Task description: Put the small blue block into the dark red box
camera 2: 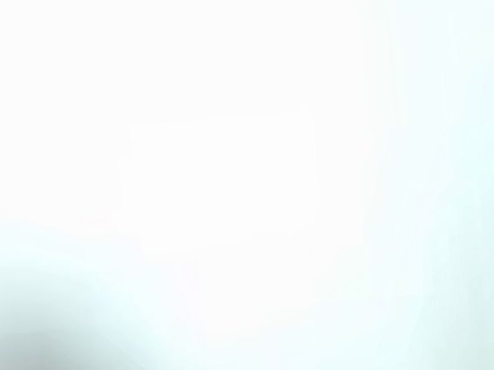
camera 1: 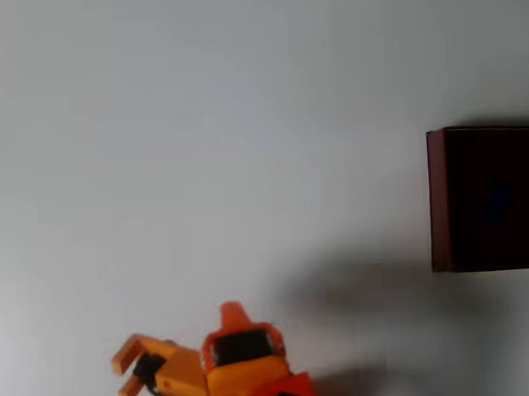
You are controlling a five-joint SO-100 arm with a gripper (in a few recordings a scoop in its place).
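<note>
1. My orange gripper (camera 1: 125, 374) sits at the bottom edge, left of centre, its two fingers pointing left with a gap between them and nothing in it.
2. The dark red box (camera 1: 438, 198) stands at the right edge, well apart from me, its inside nearly black.
3. A faint bluish spot shows inside it; I cannot tell what it is.
4. The white table (camera 1: 200, 148) lies between us.
</note>
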